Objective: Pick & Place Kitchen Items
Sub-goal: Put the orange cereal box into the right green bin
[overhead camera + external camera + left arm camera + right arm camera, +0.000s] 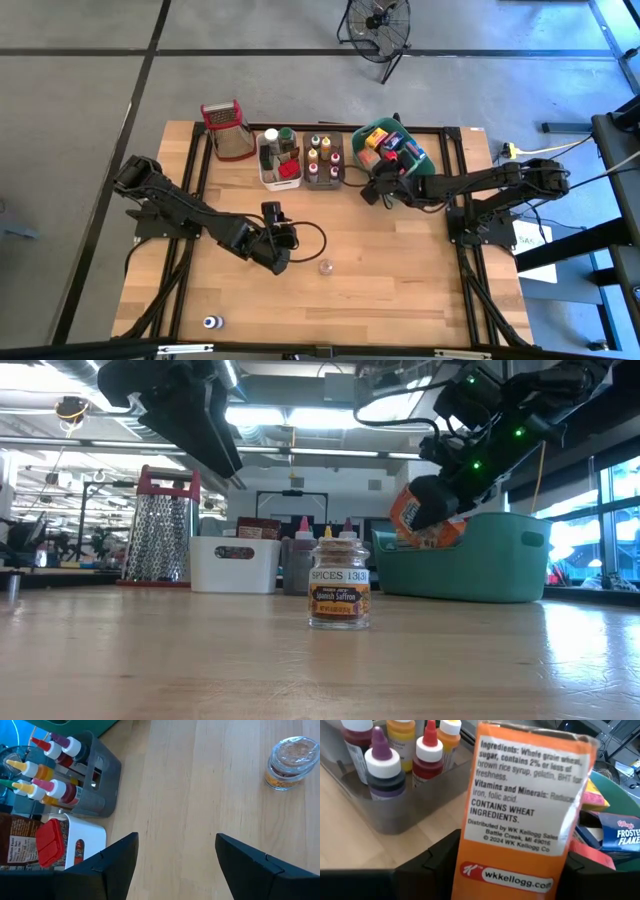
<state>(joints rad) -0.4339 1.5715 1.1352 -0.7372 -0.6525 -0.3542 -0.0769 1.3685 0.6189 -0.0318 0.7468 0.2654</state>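
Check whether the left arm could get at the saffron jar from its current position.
Probably yes. The left gripper hangs open and empty above bare table, and the saffron jar stands alone just beside it, nothing between them.

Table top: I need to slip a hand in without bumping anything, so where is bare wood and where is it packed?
Bare wood: the stretch from the spice jar to the table's right edge, and between jar and small bottle. Crowded: the far edge, with grater, white bin, brown bin, teal bin and right gripper shut on an orange box.
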